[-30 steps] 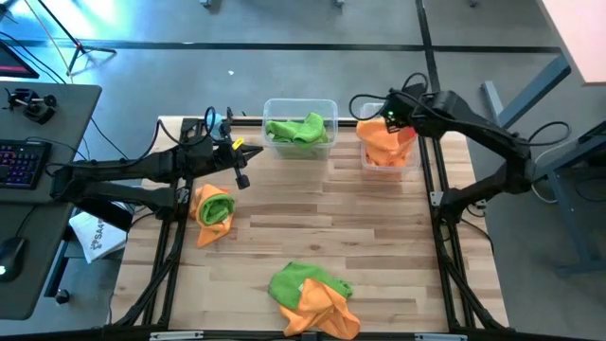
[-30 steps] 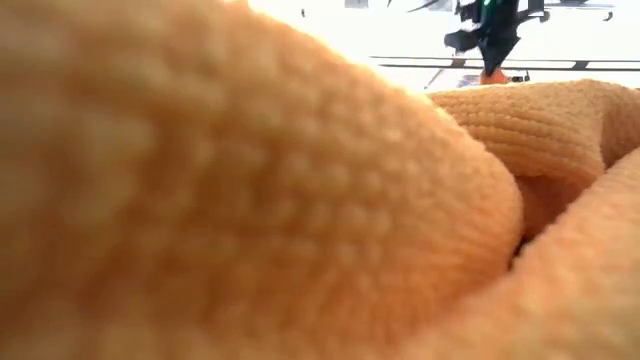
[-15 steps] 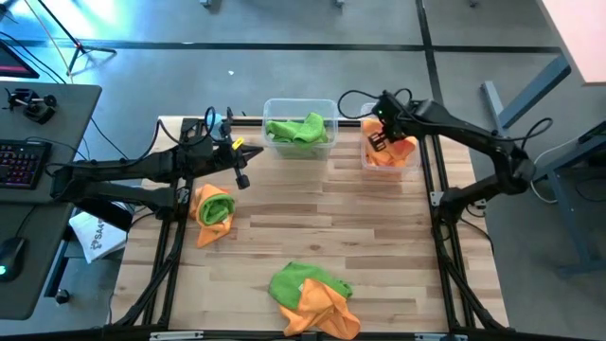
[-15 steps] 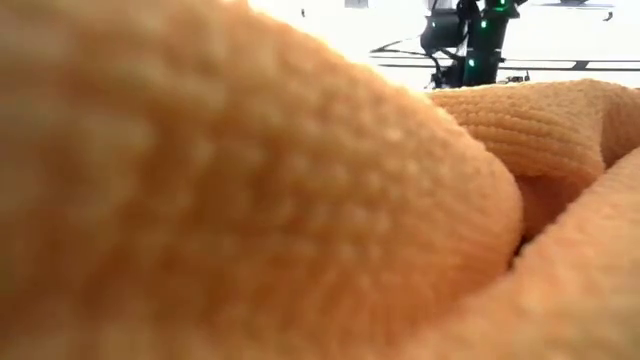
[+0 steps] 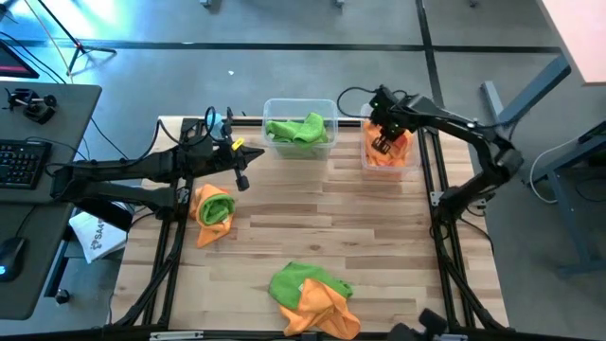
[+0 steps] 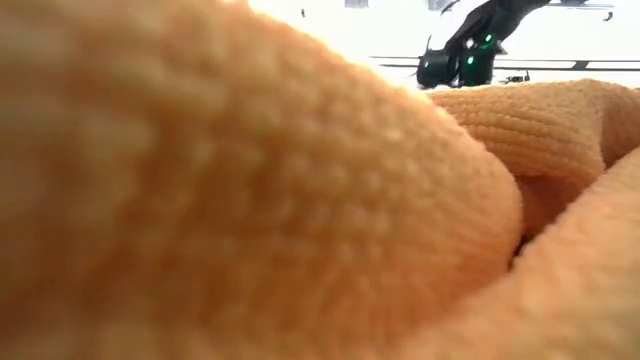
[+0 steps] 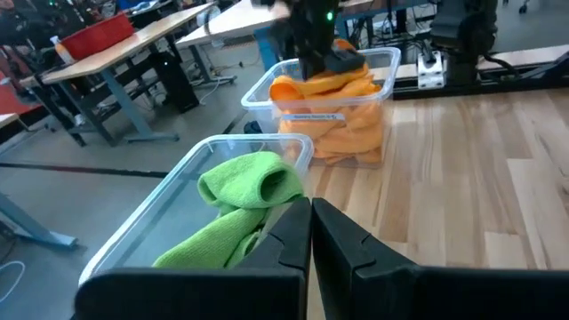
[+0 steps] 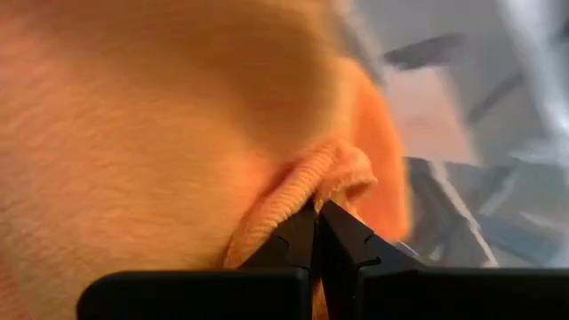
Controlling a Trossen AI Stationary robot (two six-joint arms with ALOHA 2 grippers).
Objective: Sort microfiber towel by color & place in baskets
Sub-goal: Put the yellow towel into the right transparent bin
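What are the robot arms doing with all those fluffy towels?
They are sorting towels by colour. The right tool is down in the narrower basket, pinched shut on an orange towel there. The wider basket holds a green towel. The left tool waits, shut, over the table. One rolled orange and green bundle and a green and orange pile are not yet sorted.

An orange towel [image 6: 250, 200] is filling nearly the whole low view, hiding the tabletop. In the right wrist view, orange cloth [image 8: 160, 116] is blocking much of the view past the fingers. The bottom edge is cutting off the towel pile [image 5: 314, 301] in the high view.
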